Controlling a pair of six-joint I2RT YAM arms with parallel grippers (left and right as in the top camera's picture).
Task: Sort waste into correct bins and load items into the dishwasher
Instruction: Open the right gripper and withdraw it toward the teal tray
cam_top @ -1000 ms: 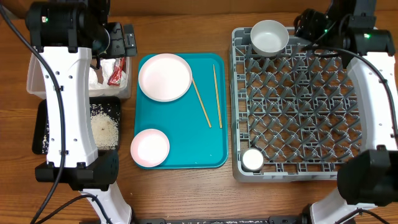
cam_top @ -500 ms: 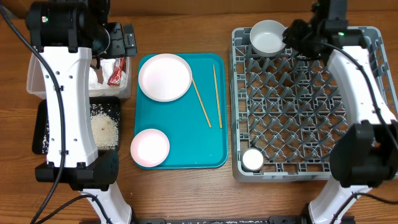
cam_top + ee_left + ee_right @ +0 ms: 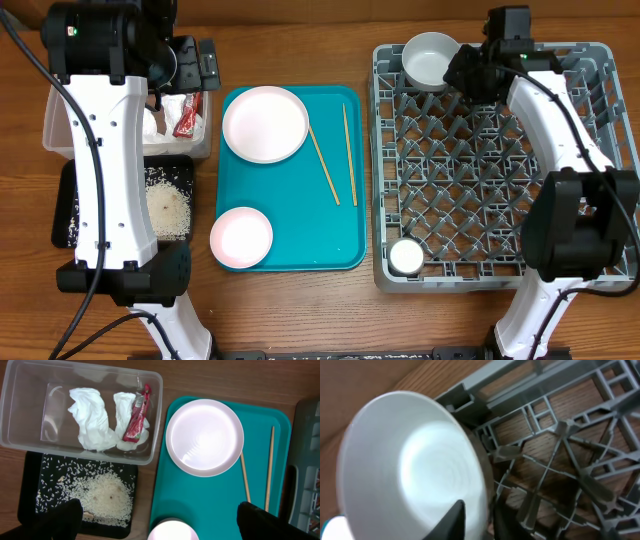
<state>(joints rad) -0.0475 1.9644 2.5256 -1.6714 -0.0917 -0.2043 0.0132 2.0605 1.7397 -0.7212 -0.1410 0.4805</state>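
While I stand by the wooden table, I see the left gripper hanging high over the bins. Its two fingers are spread wide apart and there is nothing in them. Below it is the clear tub. Inside lie two crumpled white napkins and a red wrapper. The wrapper rests on one of the napkins. Right next to the tub sits the black tray. A heap of white rice lies in it, with loose grains all round.

Beside the bins is a teal tray. On it are a big white plate, a small pink plate and two chopsticks. The chopsticks lie a little apart from each other, next to the big plate.

On the other side of the teal tray stands the grey dish rack. A small white cup sits in the rack corner close to the robot, on the tray side. A white bowl sits in the far corner on that same side. The right gripper is at that bowl. One finger is inside the bowl and one is outside. They are close together, pinching the rim.
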